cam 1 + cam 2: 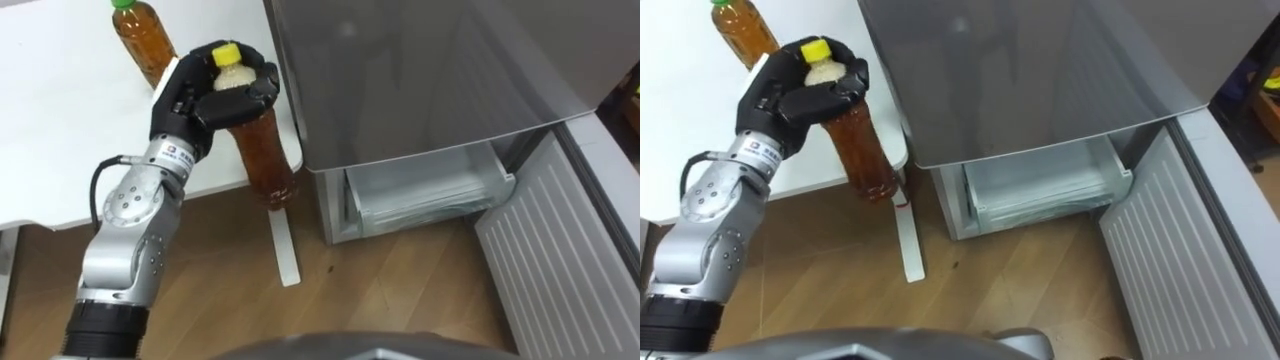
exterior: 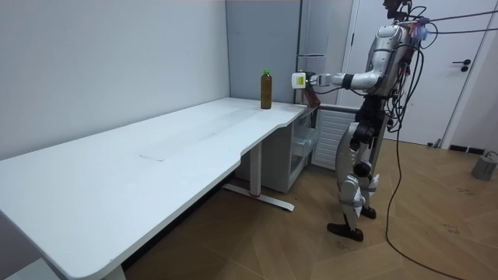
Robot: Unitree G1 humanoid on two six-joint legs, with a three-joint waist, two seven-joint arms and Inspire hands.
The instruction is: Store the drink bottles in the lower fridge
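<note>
– Holding anything, the left hand (image 1: pixel 205 95)?
– Yes. Its fingers (image 1: pixel 240 100) are clamped round the neck of the yellow-cap bottle (image 1: pixel 262 150), just under the cap. The bottle is full of amber drink, a little tilted, and lifted off the bench (image 1: pixel 60 130).
– Where does it hang?
– At the bench's near corner, its lower half over the wood floor (image 1: pixel 400 290), just left of the fridge (image 1: pixel 430 70).
– And the other drink?
– The green-cap bottle (image 1: pixel 143 40) stands upright on the bench, behind the hand and near the edge that faces the fridge.
– Is the lower fridge open?
– It is. The door (image 1: pixel 570 240) is swung wide to the right, its ribbed inner side showing, and a clear drawer (image 1: pixel 430 195) sits low inside.
– What lies between bottle and drawer?
– The bench corner and the white leg (image 1: pixel 283 245) under it, whose foot runs along the floor close beside the fridge's left wall. The grey upper front of the fridge juts out above the drawer, so the opening lies low beneath it.
– And the robot?
– From the room view it stands upright on the floor at the bench's end, before the fridge, left arm held out level toward the bench
</note>
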